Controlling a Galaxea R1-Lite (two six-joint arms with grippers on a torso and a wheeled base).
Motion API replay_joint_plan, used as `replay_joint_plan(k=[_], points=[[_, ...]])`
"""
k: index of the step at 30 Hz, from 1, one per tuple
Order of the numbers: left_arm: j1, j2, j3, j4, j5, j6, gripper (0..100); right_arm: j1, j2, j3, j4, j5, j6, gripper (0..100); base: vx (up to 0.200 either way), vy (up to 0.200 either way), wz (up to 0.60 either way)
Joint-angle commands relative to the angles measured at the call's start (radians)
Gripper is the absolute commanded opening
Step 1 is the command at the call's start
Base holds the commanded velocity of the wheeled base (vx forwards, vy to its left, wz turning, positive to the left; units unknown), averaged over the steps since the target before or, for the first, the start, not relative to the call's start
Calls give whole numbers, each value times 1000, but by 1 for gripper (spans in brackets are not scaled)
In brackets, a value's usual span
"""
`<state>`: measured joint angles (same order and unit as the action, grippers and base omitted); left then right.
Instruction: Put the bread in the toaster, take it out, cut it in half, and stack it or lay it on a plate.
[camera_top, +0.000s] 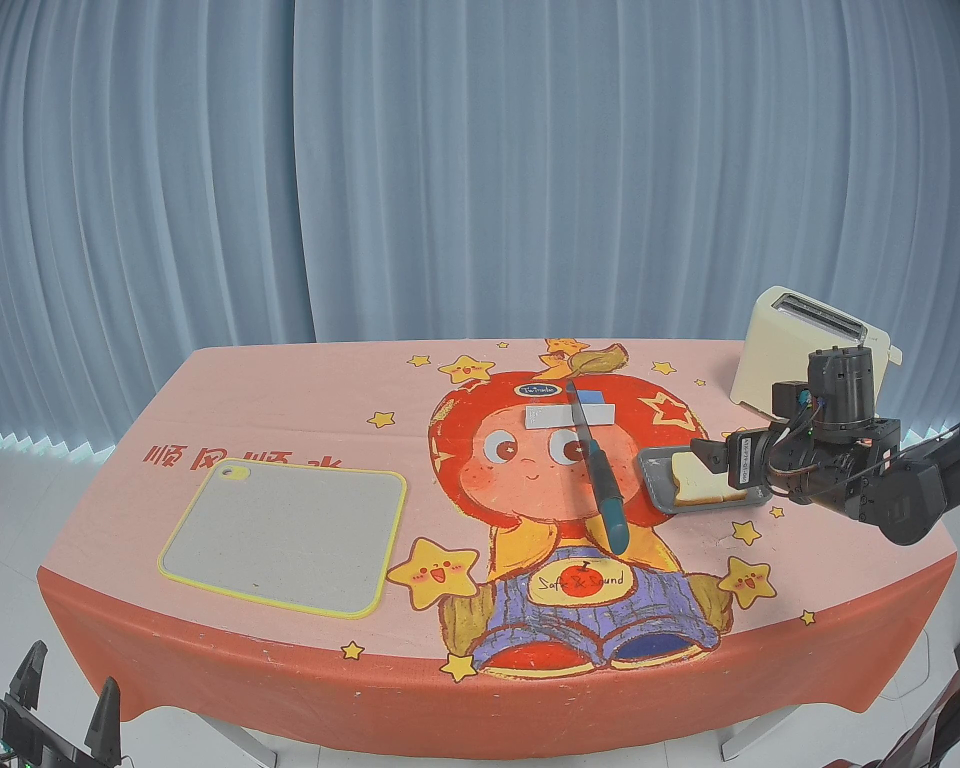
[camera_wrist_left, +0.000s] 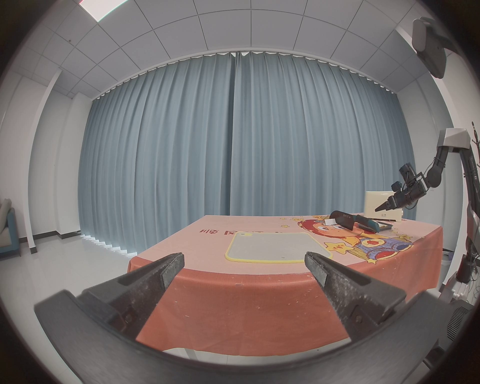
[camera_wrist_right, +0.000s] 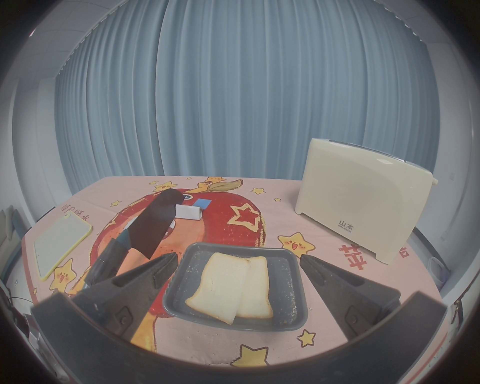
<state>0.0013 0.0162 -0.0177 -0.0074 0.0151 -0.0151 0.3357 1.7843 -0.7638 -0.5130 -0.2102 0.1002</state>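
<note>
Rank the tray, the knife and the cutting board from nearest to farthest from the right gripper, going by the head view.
1. Tray, right at the right gripper, on the right side.
2. Knife, in the middle.
3. Cutting board, far over on the left side.

red characters on the tablecloth (camera_top: 300, 400), small print on the toaster (camera_wrist_right: 360, 195)
</note>
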Motion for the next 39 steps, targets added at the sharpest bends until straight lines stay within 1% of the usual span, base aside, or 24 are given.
replay_joint_plan(k=[1,6,7,12,17,20,21,23,25,27,28,33,34,35,39], points=[[0,-12,18,0,0,0,100,-3,-34,1,1,0,-1,100,0,0,0],[0,-12,18,0,0,0,100,-6,-55,1,1,0,-4,100,0,0,0],[0,-12,18,0,0,0,100,-18,-75,3,1,0,-4,100,0,0,0],[0,-12,18,0,0,0,100,-26,-138,11,8,3,-4,100,0,0,0],[0,-12,18,0,0,0,100,-35,-261,86,11,-1,-7,100,0,0,0],[0,-12,18,0,0,0,100,-49,-313,107,14,-1,-5,100,0,0,0],[0,-12,18,0,0,0,100,-67,-370,139,14,-1,-7,100,0,0,0],[0,-12,18,0,0,0,100,-77,-401,159,16,-1,-8,100,0,0,0],[0,-12,18,0,0,0,100,-78,-511,268,16,-1,-8,100,0,0,0],[0,-12,18,0,0,0,100,-80,-554,313,14,-3,-8,100,0,0,0],[0,-12,18,0,0,0,100,-81,-597,354,1,-5,-4,100,0,0,0],[0,-12,18,0,0,0,100,-130,-763,448,1,-37,4,100,0,0,0],[0,-12,18,0,0,0,100,-130,-763,448,1,-37,4,100,0,0,0],[0,-12,18,0,0,0,100,-155,-827,485,11,-37,4,100,0,0,0],[0,-12,18,0,0,0,100,-201,-910,544,-2,-35,6,100,0,0,0]])
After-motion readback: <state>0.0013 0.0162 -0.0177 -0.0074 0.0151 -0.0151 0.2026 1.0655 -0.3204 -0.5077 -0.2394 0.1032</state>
